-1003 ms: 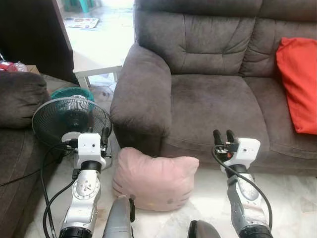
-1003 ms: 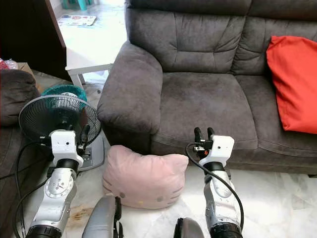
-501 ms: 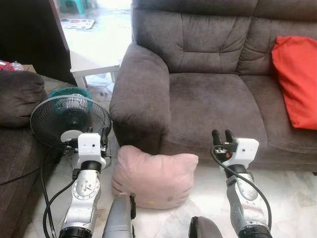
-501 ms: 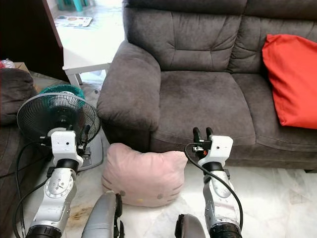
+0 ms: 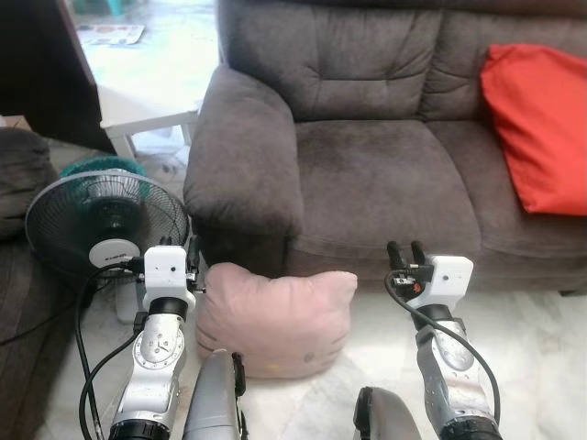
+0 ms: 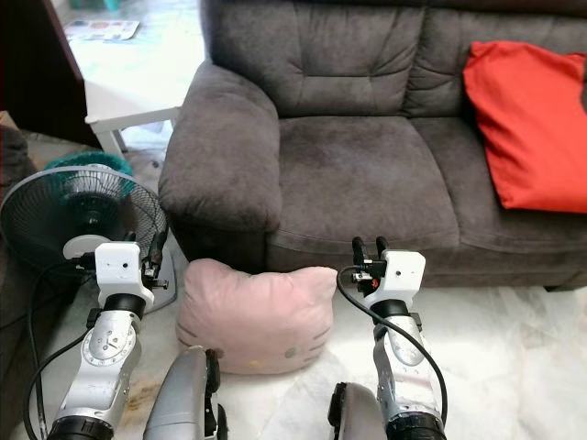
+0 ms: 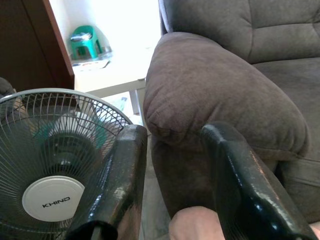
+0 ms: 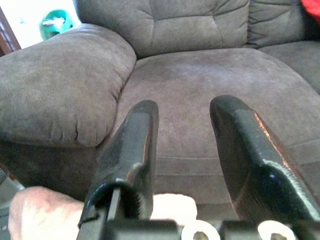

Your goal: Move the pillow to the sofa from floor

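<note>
Nearest, the left end effector (image 5: pixel 193 252) and right end effector (image 5: pixel 406 254) are raised on either side of the pink pillow (image 5: pixel 275 310), fingers apart and holding nothing, apparently framing it for a two-sided pickup. The pillow lies on the floor (image 5: pixel 541 348), leaning against the sofa's front edge just below the armrest (image 5: pixel 240 165). Beside it stands a fan (image 5: pixel 101 220). Farther back, the seat cushion (image 5: pixel 381 179) lies open as the likely landing spot, with a red cushion (image 5: pixel 537 128) toward the sofa's right.
</note>
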Controlling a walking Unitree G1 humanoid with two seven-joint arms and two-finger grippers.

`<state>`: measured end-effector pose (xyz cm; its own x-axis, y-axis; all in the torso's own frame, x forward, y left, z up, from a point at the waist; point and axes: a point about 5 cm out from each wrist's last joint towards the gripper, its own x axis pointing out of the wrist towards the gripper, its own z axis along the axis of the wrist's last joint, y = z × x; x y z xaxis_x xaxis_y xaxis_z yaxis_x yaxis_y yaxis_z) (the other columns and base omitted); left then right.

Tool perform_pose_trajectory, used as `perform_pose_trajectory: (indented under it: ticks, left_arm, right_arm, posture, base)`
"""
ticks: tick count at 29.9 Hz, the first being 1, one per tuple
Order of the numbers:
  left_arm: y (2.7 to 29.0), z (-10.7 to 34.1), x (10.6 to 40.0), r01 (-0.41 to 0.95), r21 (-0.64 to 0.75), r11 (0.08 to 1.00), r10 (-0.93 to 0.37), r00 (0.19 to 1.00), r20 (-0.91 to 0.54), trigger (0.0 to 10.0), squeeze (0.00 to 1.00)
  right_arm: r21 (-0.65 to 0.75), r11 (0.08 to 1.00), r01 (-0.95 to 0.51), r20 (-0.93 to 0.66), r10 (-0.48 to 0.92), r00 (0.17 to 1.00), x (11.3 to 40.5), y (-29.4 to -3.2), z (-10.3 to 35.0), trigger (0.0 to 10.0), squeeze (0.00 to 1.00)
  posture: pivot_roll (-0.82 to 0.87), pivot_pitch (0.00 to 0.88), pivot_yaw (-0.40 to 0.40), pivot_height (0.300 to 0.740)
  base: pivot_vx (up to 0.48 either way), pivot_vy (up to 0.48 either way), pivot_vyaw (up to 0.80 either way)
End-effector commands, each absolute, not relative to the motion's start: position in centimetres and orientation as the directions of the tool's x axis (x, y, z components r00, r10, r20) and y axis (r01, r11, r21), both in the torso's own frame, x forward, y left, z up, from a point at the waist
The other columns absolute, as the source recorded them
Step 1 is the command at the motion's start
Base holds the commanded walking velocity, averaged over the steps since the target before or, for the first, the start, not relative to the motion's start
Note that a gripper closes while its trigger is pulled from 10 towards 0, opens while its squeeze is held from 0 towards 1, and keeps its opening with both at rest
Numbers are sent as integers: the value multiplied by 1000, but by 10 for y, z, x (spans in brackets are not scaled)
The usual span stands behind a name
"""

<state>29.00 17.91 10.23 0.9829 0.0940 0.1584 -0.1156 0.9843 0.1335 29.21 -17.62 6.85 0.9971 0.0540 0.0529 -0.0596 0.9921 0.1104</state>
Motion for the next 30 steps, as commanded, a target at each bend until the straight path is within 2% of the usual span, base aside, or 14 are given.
perform_pose_trajectory:
  ticks: [1, 9, 21, 30]
  left_arm:
    - [179, 98, 290, -112, 125, 986, 95, 987, 132, 10000, 0]
    - [178, 97, 290, -101, 118, 988, 86, 989, 121, 10000, 0]
    - [175, 93, 291, -77, 107, 991, 66, 993, 96, 10000, 0]
    - [171, 88, 291, -29, 94, 995, 23, 998, 60, 10000, 0]
  right_arm:
    - [115, 992, -51, 43, 47, 998, 290, -179, 66, 10000, 0]
    - [89, 993, -78, 45, 75, 996, 290, -176, 66, 10000, 0]
    - [97, 992, -79, 33, 77, 997, 290, -176, 64, 10000, 0]
    - [113, 990, -79, 23, 77, 997, 289, -175, 62, 10000, 0]
  posture:
    - [138, 96, -36, 566]
    - [138, 95, -36, 566]
    - [137, 95, -36, 566]
    - [139, 96, -36, 566]
  base:
    - [0, 0, 0]
    - [0, 0, 0]
    - [0, 0, 705]
    - [0, 0, 0]
